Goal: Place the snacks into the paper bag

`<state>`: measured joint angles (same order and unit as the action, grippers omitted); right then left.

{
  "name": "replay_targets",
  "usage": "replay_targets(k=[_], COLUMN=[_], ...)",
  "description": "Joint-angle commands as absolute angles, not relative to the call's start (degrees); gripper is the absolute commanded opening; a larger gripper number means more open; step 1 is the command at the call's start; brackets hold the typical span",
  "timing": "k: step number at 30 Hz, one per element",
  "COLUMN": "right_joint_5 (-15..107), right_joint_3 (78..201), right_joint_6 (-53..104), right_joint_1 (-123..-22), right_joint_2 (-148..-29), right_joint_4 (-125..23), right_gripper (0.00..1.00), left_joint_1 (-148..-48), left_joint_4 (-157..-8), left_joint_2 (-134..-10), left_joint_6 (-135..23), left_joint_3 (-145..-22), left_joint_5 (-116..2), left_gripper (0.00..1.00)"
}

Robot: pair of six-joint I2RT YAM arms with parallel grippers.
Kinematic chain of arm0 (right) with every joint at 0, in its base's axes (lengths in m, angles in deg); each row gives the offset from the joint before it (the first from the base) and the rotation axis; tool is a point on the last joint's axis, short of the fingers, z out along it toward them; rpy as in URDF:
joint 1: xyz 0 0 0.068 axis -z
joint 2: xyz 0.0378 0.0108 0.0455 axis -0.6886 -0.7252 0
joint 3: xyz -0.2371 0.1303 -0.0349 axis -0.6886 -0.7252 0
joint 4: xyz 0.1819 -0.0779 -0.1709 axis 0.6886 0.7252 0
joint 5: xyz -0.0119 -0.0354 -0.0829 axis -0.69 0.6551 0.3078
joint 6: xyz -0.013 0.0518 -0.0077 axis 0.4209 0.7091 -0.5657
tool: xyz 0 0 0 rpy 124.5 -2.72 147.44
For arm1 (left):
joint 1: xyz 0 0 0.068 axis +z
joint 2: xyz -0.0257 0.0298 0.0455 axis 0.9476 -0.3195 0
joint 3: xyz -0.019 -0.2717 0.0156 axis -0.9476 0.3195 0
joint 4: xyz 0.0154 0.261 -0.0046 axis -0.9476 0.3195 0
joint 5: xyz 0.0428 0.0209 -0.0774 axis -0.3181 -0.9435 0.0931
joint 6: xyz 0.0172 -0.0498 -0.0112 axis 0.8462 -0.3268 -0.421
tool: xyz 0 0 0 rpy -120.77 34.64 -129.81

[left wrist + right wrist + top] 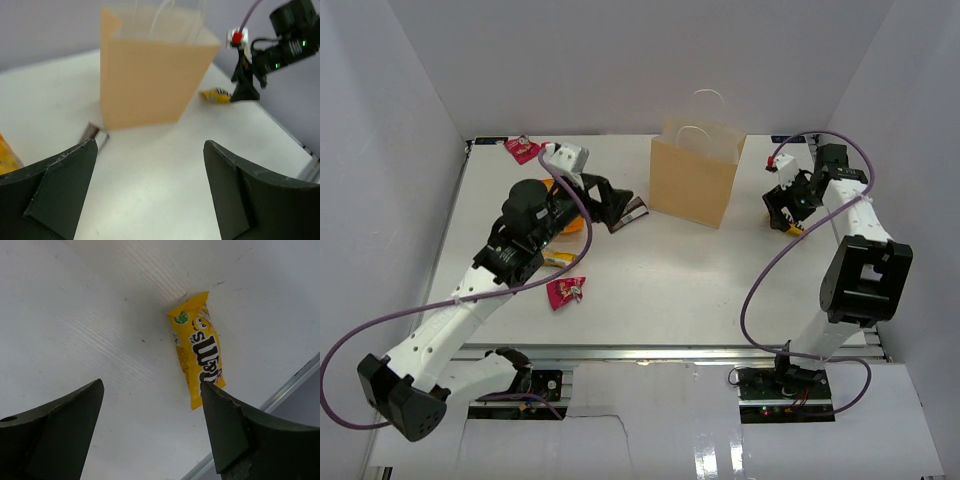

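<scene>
Jaws of the left gripper [607, 203], centre-left in the top view, gape wide and hold nothing; a magenta packet [565, 292] lies lower left of it. Mid-frame stands the bag [695, 178], mouth up. At right, the right gripper [150, 387] spreads equally wide and empty over the yellow packet [200, 357], which sits off toward the frame's right finger. Centre over it first, then descend; the height is hard to judge.
</scene>
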<state>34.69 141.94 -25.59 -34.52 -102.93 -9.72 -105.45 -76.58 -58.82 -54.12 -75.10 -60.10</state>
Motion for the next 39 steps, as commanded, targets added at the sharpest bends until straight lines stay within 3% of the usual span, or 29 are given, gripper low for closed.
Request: replay_targets(k=[1, 6, 16, 21, 26, 31, 34, 39], right_joint_5=[38.74, 44.2, 46.66, 44.39, 40.69, 35.6, 29.72, 15.95], right_joint_3=[148.11, 153.21, 154.98, 152.61, 148.74, 143.83, 141.97, 141.26], right_joint_6=[-41.03, -43.96, -42.12, -40.8, -40.44, -39.22, -37.38, -34.3], right_joint_1=[-34.46, -34.46, -34.82, -34.73, -34.64, -33.59, -32.01, -31.47], right_joint_2=[-109.19, -116.67, -125.01, -126.34, -124.5, -119.32, -113.17, -100.01], right_joint_4=[-2.39, -5.63, -13.37, -14.26, -14.61, -14.61, -13.91, -10.66], right_gripper=[0.84, 0.82, 0.8, 0.64, 0.41, 0.24, 0.17, 0.16], left_joint_1=[-105.12, -105.12, -105.12, -105.12, -105.12, -105.12, -105.12, -105.12], left_joint_4=[-68.25, -65.61, -60.07, -50.43, -42.06, -34.15, -27.91, -23.95], left_joint_2=[-54.36, -44.79, -39.06, -39.67, -40.72, -43.18, -45.64, -46.62], left_joint_6=[-65.59, -72.89, -95.46, -114.09, -131.82, -140.47, -146.19, -149.18], left_joint_3=[-66.09, -56.5, -45.24, -44.27, -44.8, -46.11, -47.17, -46.21], left_joint_5=[-61.12, -62.88, -70.87, -77.1, -80.19, -79.41, -78.53, -77.91], left_gripper=[0.98, 0.98, 0.98, 0.98, 0.95, 0.93, 0.92, 0.92])
